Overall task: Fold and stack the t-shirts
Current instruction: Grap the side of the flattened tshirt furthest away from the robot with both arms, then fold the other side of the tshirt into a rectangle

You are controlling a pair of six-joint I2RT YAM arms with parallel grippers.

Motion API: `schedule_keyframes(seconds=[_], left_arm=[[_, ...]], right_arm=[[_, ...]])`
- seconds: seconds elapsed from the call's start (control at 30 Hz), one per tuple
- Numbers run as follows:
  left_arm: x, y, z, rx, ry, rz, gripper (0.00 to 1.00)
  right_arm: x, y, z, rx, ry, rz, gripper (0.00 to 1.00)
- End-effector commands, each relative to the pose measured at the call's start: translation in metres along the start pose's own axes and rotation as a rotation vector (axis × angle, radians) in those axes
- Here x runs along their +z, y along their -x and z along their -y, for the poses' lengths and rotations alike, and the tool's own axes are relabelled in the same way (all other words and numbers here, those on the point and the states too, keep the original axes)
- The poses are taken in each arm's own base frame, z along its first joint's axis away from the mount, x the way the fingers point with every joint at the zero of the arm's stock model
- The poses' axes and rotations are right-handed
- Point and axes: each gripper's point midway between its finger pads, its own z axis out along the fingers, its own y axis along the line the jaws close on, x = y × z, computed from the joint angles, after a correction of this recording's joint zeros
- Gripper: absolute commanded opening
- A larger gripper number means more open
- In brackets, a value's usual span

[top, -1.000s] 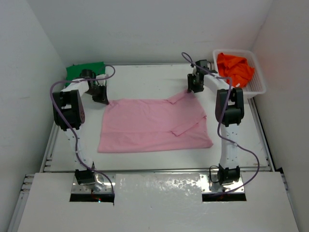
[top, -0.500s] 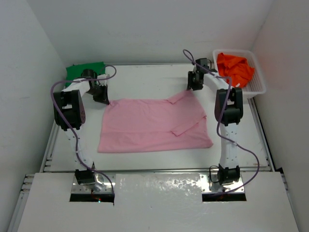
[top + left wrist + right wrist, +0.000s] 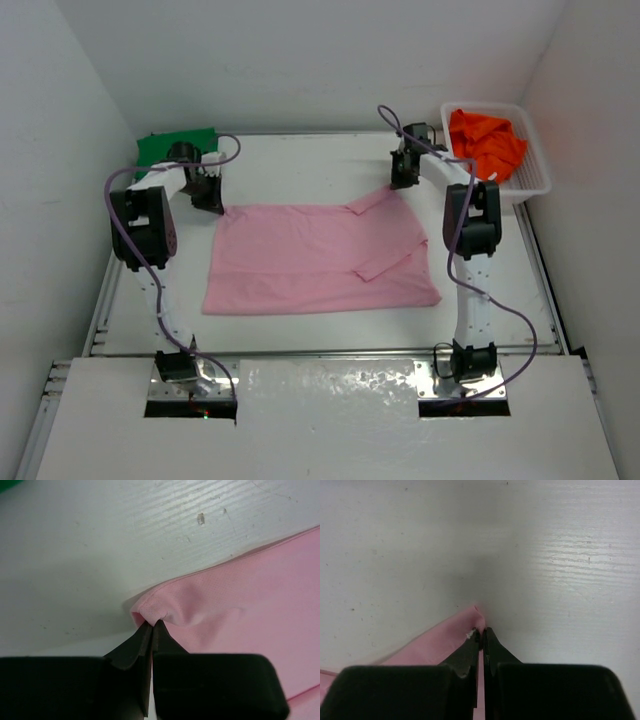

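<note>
With the pale pink soft cloth t-shirt (image 3: 320, 258) spread flat mid-frame on the white tabletop (image 3: 300, 165), the left pincer (image 3: 151, 625) and right pincer (image 3: 481, 632) each clamp only a thin nip of an upper corner, so either could slip free when lifted.

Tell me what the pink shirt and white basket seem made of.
Pale pink short-sleeved shirt: soft matte cloth, likely a fine knit; it lies limp, creases, and shows tiny weave dots close up. White lattice basket: seemingly rigid plastic, holding its open grid shape.
</note>
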Motion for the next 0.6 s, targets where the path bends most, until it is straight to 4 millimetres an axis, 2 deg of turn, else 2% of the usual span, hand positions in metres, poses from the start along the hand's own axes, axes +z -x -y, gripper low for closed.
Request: schedule_keyframes(seconds=[0.0, 0.03, 0.07, 0.13, 0.17, 0.2, 0.23, 0.27, 0.3, 0.33, 0.37, 0.4, 0.43, 0.47, 0.5, 0.53, 0.57], left_arm=[[-0.032, 0.039, -0.001, 0.074, 0.09, 0.147, 0.0], [-0.038, 0.044, -0.001, 0.083, 0.104, 0.167, 0.0], [-0.042, 0.046, -0.001, 0.098, 0.114, 0.175, 0.0], [-0.057, 0.05, 0.001, 0.129, 0.136, 0.2, 0.0], [-0.061, 0.05, 0.001, 0.153, 0.145, 0.204, 0.0], [-0.067, 0.051, 0.002, 0.17, 0.154, 0.217, 0.0], [-0.075, 0.044, 0.005, 0.183, 0.16, 0.223, 0.0], [-0.078, 0.041, 0.007, 0.215, 0.162, 0.225, 0.0], [-0.085, 0.033, 0.012, 0.254, 0.16, 0.233, 0.0], [-0.089, 0.029, 0.014, 0.274, 0.161, 0.233, 0.0], [-0.091, 0.023, 0.017, 0.293, 0.159, 0.227, 0.0], [-0.094, 0.012, 0.022, 0.309, 0.147, 0.218, 0.0], [-0.094, 0.005, 0.023, 0.346, 0.139, 0.204, 0.0], [-0.094, -0.004, 0.025, 0.355, 0.129, 0.18, 0.0], [-0.093, -0.017, 0.029, 0.363, 0.111, 0.159, 0.0], [-0.092, -0.025, 0.03, 0.382, 0.105, 0.141, 0.0], [-0.09, -0.036, 0.032, 0.385, 0.092, 0.112, 0.0]], right_arm=[[-0.025, 0.01, 0.005, -0.027, -0.041, 0.039, 0.0], [-0.035, 0.021, 0.002, -0.035, -0.034, 0.072, 0.0], [-0.04, 0.014, 0.003, -0.033, -0.035, 0.065, 0.0], [-0.058, 0.018, -0.002, -0.023, -0.017, 0.102, 0.0], [-0.078, 0.011, -0.007, -0.018, 0.01, 0.112, 0.0], [-0.088, 0.012, -0.012, 0.002, 0.029, 0.146, 0.0], [-0.099, 0.008, -0.015, 0.01, 0.045, 0.156, 0.0], [-0.119, -0.009, -0.018, 0.02, 0.068, 0.156, 0.0], [-0.128, -0.014, -0.021, 0.035, 0.082, 0.173, 0.0], [-0.127, -0.045, -0.017, 0.05, 0.078, 0.124, 0.0], [-0.15, -0.039, -0.022, 0.053, 0.098, 0.183, 0.0], [-0.155, -0.048, -0.021, 0.056, 0.098, 0.182, 0.0], [-0.155, -0.069, -0.017, 0.065, 0.094, 0.148, 0.0], [-0.168, -0.066, -0.022, 0.068, 0.113, 0.179, 0.0], [-0.172, -0.072, -0.024, 0.076, 0.125, 0.176, 0.0], [-0.171, -0.087, -0.024, 0.091, 0.136, 0.148, 0.0], [-0.182, -0.088, -0.031, 0.108, 0.169, 0.167, 0.0]])
